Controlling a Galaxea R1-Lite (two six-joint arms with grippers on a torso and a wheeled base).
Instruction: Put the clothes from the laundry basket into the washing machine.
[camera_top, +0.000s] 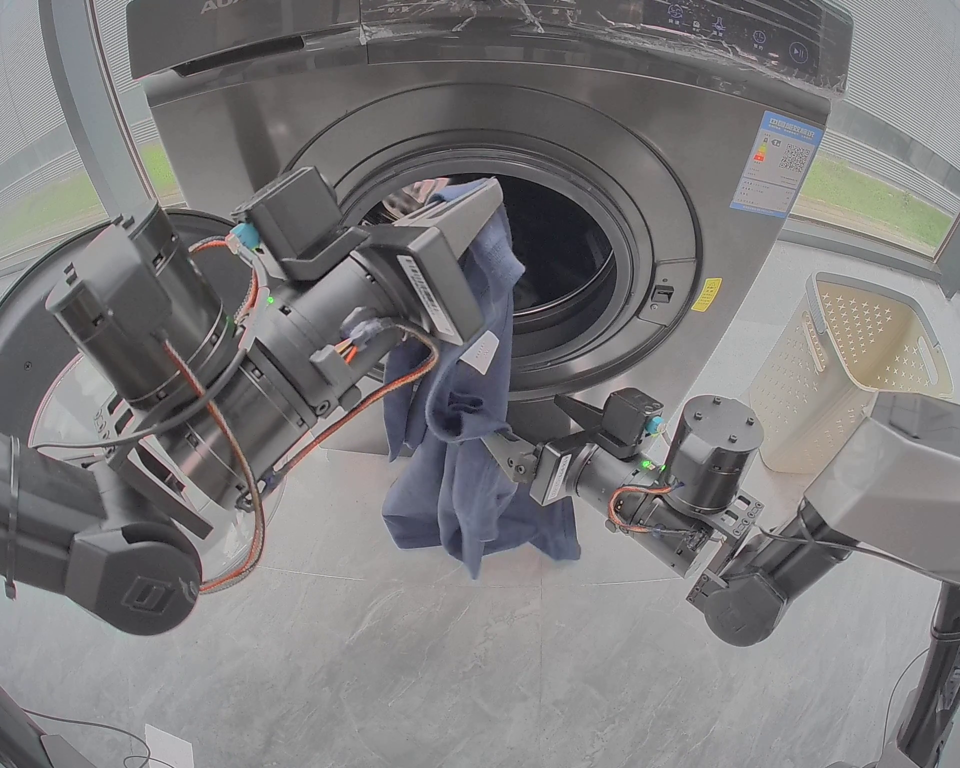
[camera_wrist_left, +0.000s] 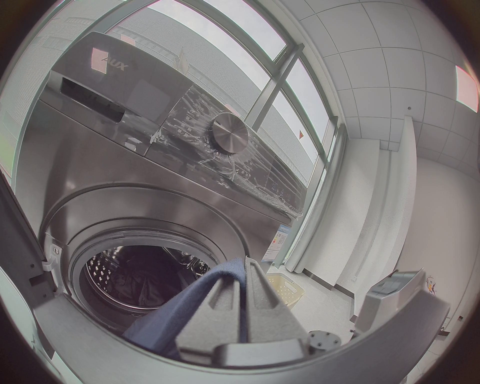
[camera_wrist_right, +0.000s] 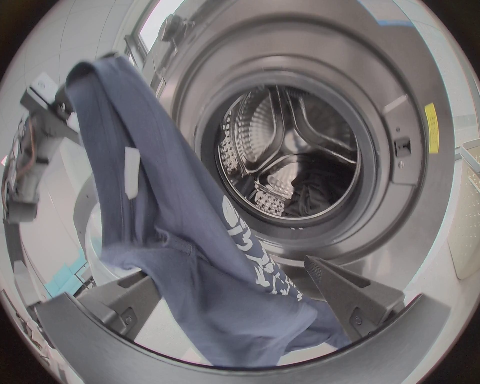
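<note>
A grey steel front-loading washing machine (camera_top: 640, 130) takes up the back of the scene. Its round glass door (camera_top: 15, 340) is swung open on the robot's left, and the drum mouth faces out over a pale grey tiled floor (camera_top: 400, 650). Hanging before that mouth is a navy blue cotton garment (camera_top: 460, 470), clear of the floor and not yet in the drum. Its long axis runs nearly straight up and down. The top is bunched at the upper left of the opening, and the loose lower edge points down at the floor.

To the right of the machine, well apart from the garment, a cream perforated plastic laundry basket (camera_top: 860, 350) stands on the floor.

The left tool (camera_top: 480, 205) is up at the drum's rim, clenched on the garment's top edge. The left wrist view shows the blue cloth pinched between its two grey fingers (camera_wrist_left: 270, 310). The right tool (camera_top: 520, 418) is lower, in front of the machine's base. Its fingers are spread wide, with the garment's lower half draped across the gap between them and nothing gripped.

Inside the drum lies a dark crumpled piece of clothing (camera_wrist_right: 310, 195). White printing (camera_wrist_right: 255, 255) runs down the blue cloth, and a small white tag (camera_top: 481, 351) sits partway down it. A blue-and-white label (camera_top: 775, 165) and a small yellow sticker (camera_top: 706, 294) sit on the machine's front, right of the opening.
</note>
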